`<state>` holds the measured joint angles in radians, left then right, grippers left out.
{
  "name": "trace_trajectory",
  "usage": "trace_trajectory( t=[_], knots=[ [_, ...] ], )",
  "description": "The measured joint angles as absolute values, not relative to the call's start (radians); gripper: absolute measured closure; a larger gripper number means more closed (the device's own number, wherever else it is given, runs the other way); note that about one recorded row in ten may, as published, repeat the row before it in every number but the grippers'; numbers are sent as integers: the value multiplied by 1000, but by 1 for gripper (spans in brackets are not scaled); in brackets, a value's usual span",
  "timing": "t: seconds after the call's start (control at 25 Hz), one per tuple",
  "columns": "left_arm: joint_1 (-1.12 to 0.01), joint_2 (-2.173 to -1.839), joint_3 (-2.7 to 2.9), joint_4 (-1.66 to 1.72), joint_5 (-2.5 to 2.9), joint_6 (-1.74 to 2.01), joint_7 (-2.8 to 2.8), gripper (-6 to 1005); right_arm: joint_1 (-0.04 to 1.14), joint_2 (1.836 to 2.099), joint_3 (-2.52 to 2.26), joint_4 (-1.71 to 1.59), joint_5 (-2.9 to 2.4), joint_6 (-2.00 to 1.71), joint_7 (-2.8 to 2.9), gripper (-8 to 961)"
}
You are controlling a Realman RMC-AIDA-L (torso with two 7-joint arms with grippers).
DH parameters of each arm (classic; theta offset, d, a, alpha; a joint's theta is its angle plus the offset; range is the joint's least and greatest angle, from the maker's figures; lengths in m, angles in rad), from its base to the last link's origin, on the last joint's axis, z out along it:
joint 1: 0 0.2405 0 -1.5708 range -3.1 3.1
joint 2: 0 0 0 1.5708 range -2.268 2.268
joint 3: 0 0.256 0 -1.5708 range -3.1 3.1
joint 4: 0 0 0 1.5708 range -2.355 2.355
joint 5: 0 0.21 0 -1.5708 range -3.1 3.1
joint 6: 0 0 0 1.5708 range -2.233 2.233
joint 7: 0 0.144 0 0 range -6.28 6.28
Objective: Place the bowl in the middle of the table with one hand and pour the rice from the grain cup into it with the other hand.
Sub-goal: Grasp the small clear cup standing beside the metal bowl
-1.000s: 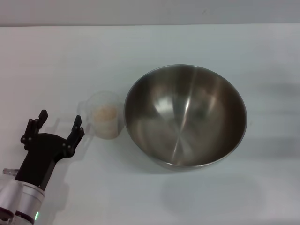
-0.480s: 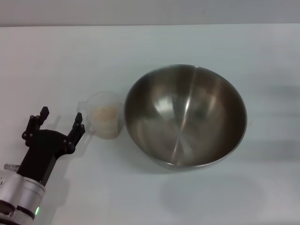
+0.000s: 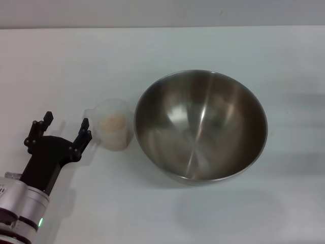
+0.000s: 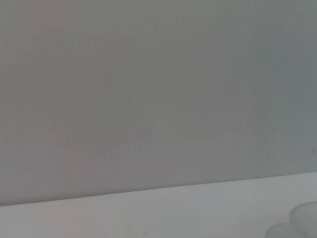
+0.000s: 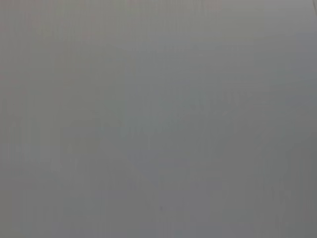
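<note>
Here we see the left tool, fingers apart and empty, at 8 o'clock of the grain cup, which stands on the surface touching the bowl at its 9 o'clock. An off-centre closure could, we judge, tip the light cup and spill the rice.

Pretty tight on one side: the small translucent plastic grain cup sits right up against the rim of the big shiny stainless-steel bowl, so nothing's squeezing between those two. The cup's other side is open, only a thin strip of plain white worktop separates it from the black left gripper, whose jaws are spread wide. Loads of bare worktop behind the cup, in front of the bowl and off to its right.
</note>
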<state>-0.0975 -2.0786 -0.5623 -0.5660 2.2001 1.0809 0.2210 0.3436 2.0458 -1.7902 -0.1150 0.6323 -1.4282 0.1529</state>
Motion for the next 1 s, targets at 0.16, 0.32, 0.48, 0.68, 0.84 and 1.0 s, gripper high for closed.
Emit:
trace_trajectory(
  t=[0.16,0.32,0.48,0.68,0.84,1.0],
  knots=[
    [-110,-2079,-563,-558,2194,1071,221,188,344,2046,-1790,-115,632,-1428,153,334],
    [-120,-2079,-560,-558,2186,1067,222,188,344,2046,-1782,-115,632,-1428,155,334],
    [-124,-2079,-562,-558,2186,1066,222,188,344,2046,-1781,-115,632,-1428,158,334],
    [-136,-2079,-563,-556,2186,1057,222,188,344,2046,-1781,-118,632,-1427,159,334],
    [-143,-2079,-563,-554,2179,1055,222,189,344,2045,-1781,-119,632,-1422,159,334],
    [-152,-2079,-563,-548,2165,1055,222,189,345,2045,-1781,-120,632,-1420,159,334]
  ],
)
